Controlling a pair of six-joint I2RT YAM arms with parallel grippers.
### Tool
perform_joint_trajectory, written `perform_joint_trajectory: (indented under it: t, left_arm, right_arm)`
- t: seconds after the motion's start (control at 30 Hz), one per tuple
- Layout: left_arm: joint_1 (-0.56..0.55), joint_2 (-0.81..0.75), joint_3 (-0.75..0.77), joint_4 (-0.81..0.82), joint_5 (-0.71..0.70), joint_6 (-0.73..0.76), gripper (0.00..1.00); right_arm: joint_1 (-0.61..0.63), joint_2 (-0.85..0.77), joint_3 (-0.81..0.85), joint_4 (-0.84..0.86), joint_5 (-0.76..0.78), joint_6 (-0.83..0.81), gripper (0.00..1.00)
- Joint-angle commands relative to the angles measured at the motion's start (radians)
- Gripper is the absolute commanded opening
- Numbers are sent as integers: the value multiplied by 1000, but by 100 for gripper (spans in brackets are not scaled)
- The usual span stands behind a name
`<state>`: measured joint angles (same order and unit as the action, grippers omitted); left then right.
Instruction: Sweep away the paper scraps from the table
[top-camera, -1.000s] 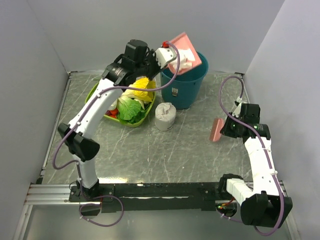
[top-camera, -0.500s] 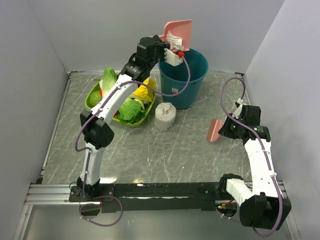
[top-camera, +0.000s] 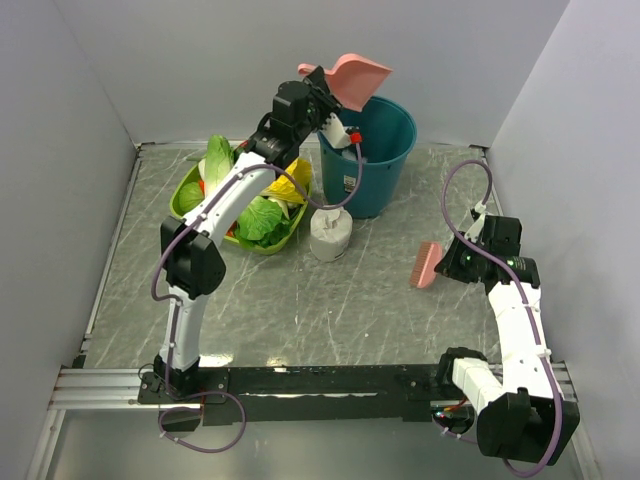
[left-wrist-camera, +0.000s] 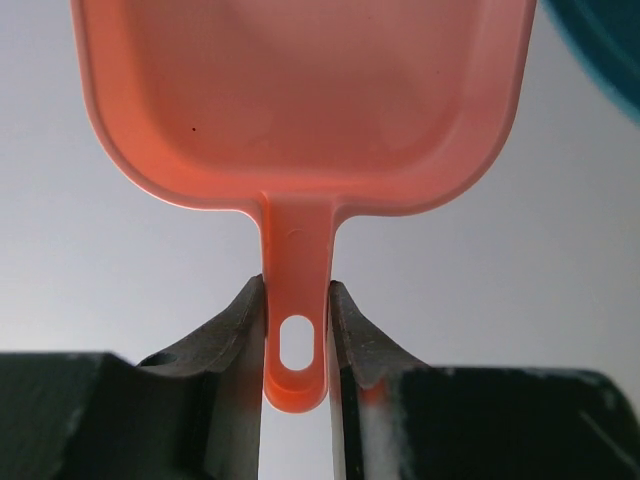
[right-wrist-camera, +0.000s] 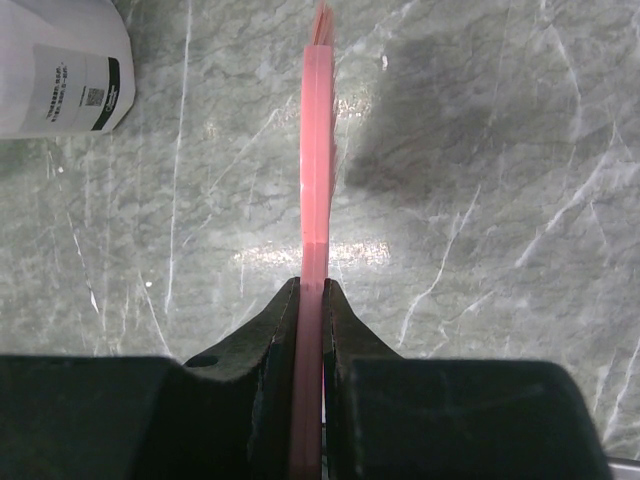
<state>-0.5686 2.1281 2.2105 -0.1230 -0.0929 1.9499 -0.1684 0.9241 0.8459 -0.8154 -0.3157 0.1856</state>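
Pink in both hands: emptying the dustpan (top-camera: 358, 75) over the bucket (top-camera: 385, 172) with left hand (left-wrist-camera: 297, 300) clamped on its handle, right hand (right-wrist-camera: 311, 295) pinched on the brush (top-camera: 428, 264), paper scraps seemingly tipped out; next, righting it.

I'm looking into a robot lab test cell.
Bare grey walls (top-camera: 180, 60) box in my marble-look table (top-camera: 300, 310); robot arms (top-camera: 215, 210) bolt to a black rail (top-camera: 320, 380).
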Motion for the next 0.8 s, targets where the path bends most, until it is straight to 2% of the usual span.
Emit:
perform_joint_trajectory:
  t: [0.0, 0.1, 0.17, 0.2, 0.23, 0.27, 0.3, 0.33, 0.37, 0.4, 0.43, 0.47, 0.5, 0.53, 0.6, 0.67, 0.7, 0.77]
  left_arm:
    - [9, -11, 78, 89, 12, 55, 1]
    - [3, -13, 86, 115, -16, -15, 1]
    - [1, -28, 75, 213, -69, -116, 1]
    - [-1, -34, 87, 221, -99, -170, 1]
    - [-1, -62, 89, 226, -140, -301, 1]
    - [3, -83, 90, 168, -216, -368, 1]
    - [7, -106, 100, 117, -256, -507, 1]
    - [10, -170, 104, 15, -280, -591, 1]
    - [24, -212, 98, -162, -269, -679, 1]
    - [36, -259, 77, -255, -243, -853, 1]
    - [70, -367, 45, -324, -207, -928, 1]
    - [94, -426, -42, -452, -76, -984, 1]
    - [123, -483, -98, -486, -20, -1070, 1]
    - [177, -585, -156, -513, 40, -1095, 1]
    - [214, -673, -299, -646, 175, -1067, 1]
    - [246, -782, -403, -734, 229, -1040, 1]
    - [260, -842, -423, -857, 336, -1007, 1]
    - [292, -891, -483, -1010, 442, -936, 1]
  right_arm:
    - [-11, -7, 16, 27, -20, 15, 0]
    - [-10, -5, 21, 28, -25, 14, 0]
    - [-8, -4, 31, 28, -29, 11, 0]
    - [-11, -4, 39, 32, -28, 6, 0]
    - [-10, -5, 56, 33, -28, 2, 0]
    - [-10, -7, 67, 33, -19, -14, 0]
    - [-10, -8, 79, 38, -13, -24, 0]
    - [-10, -10, 102, 38, -5, -37, 0]
    - [-10, -8, 113, 39, 3, -66, 0]
    - [-11, -5, 125, 45, 9, -83, 0]
    - [-10, -1, 149, 47, 12, -101, 0]
    - [-11, 13, 162, 50, 13, -142, 0]
    - [-10, 22, 174, 61, 9, -167, 0]
    - [-11, 33, 200, 67, 7, -228, 0]
    - [-6, 76, 238, 82, -20, -290, 0]
    - [4, 122, 265, 122, -19, -398, 0]
    - [16, 133, 286, 139, -7, -434, 0]
    - [27, 168, 301, 188, 27, -552, 0]
